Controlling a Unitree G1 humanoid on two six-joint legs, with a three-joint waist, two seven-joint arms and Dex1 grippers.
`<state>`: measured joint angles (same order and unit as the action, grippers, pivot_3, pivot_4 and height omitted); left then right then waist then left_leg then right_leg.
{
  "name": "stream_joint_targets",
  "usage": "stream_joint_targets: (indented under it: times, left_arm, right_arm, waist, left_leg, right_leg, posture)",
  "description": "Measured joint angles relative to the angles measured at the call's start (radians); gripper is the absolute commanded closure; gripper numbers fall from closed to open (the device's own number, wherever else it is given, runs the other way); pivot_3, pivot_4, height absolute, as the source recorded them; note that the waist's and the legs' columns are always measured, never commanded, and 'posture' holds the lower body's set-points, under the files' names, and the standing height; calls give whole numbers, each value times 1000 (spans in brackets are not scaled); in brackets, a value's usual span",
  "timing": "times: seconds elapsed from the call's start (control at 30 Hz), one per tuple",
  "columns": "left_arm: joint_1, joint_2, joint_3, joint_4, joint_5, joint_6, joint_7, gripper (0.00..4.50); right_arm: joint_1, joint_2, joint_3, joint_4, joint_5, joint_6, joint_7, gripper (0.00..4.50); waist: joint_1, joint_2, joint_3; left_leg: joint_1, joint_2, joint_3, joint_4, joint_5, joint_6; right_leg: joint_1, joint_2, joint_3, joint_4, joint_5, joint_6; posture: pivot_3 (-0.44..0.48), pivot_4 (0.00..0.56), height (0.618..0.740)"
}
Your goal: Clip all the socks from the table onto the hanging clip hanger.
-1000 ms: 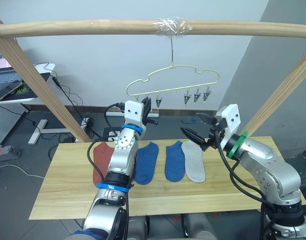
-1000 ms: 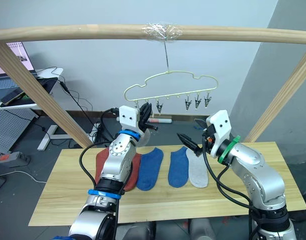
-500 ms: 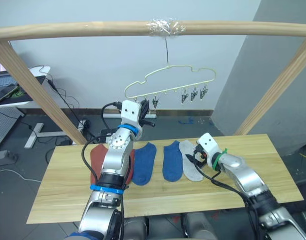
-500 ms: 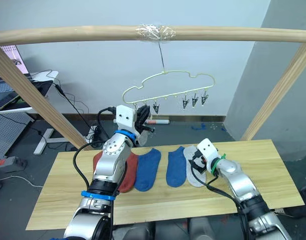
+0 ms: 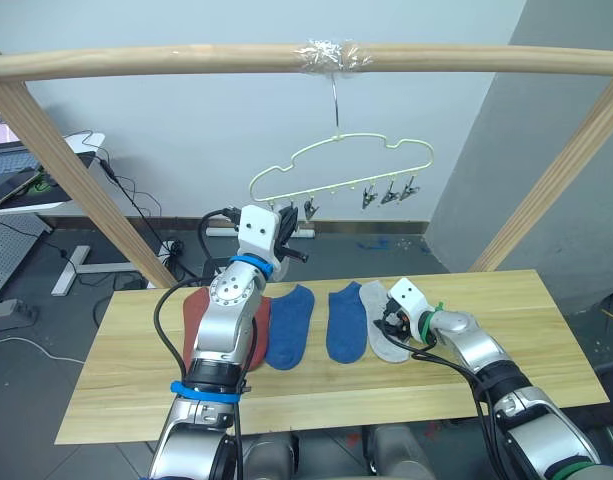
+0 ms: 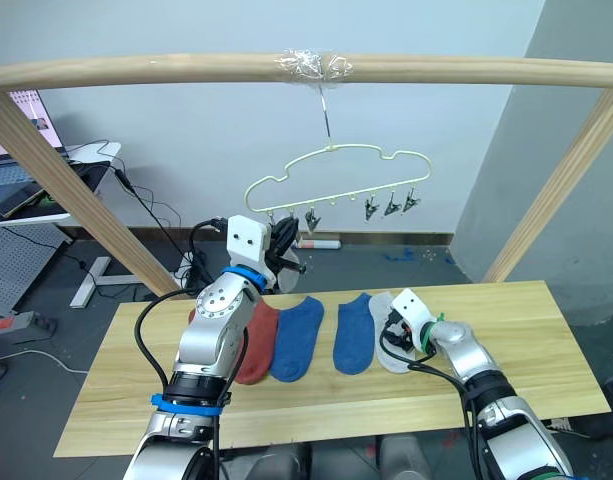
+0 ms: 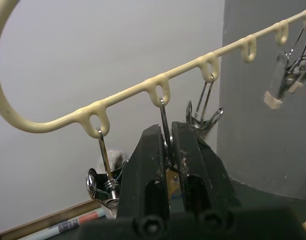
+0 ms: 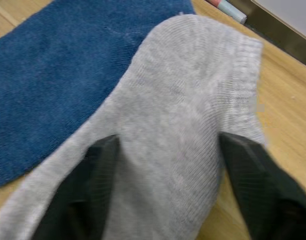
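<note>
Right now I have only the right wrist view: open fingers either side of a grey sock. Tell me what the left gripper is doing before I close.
Observer: The left gripper is up at the clip hanger, shut on the wire of one clip.
Operator: Report what hangs on it.
Observer: No sock is clipped; the clips I can see hang bare.
Operator: List what else lies on the table.
Observer: Beside your grey sock lie two blue socks, then two rust-red socks partly under the left arm.
</note>
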<state>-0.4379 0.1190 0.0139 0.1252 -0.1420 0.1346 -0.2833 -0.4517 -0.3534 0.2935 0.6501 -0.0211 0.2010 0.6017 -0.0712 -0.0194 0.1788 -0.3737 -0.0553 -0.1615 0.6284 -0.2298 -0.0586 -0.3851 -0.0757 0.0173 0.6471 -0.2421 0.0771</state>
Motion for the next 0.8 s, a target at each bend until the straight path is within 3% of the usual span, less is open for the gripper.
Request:
stream_joint_targets:
  times: [0.2,0.33,0.5,0.63,0.8]
  left_arm:
    - [-2,-5,4,-8,-24,21,-9,4500]
    - [-8,-31,47,-23,-125,95,-20,4500]
    - [-54,-87,195,-48,-420,364,-1,4500]
    - [-89,-89,321,-49,-652,557,51,4500]
    - [-100,-76,375,-49,-797,690,87,4500]
  right_arm:
    - [66,-35,-29,-79,-5,2,6,4467]
    - [174,-76,-69,-242,5,24,11,4467]
    - [309,-119,-116,-618,84,148,64,4467]
    - [318,-99,-150,-894,165,291,57,4467]
    - [282,-47,-134,-1032,202,428,12,4467]
  waist:
    - [15,0,0]
    - [18,1,0]
    - [7,1,0]
    - [3,1,0]
    - [5,1,0]
  left_leg:
    - [0,0,0,0,0,0]
    - [-3,0,0,0,0,0]
    - [-4,1,0,1,0,0]
    - [-3,3,0,1,0,0]
    - [-4,3,0,0,0,0]
  right_leg:
    - [0,0,0,-1,0,0]
    - [-3,0,0,-1,0,0]
    - [-3,0,0,0,0,1]
    - [-3,2,-1,0,0,1]
    - [-3,2,0,-2,0,1]
  posture:
    - [-54,144,740]
    - [-58,143,740]
    - [-76,146,740]
    - [-93,141,740]
    - [-96,138,740]
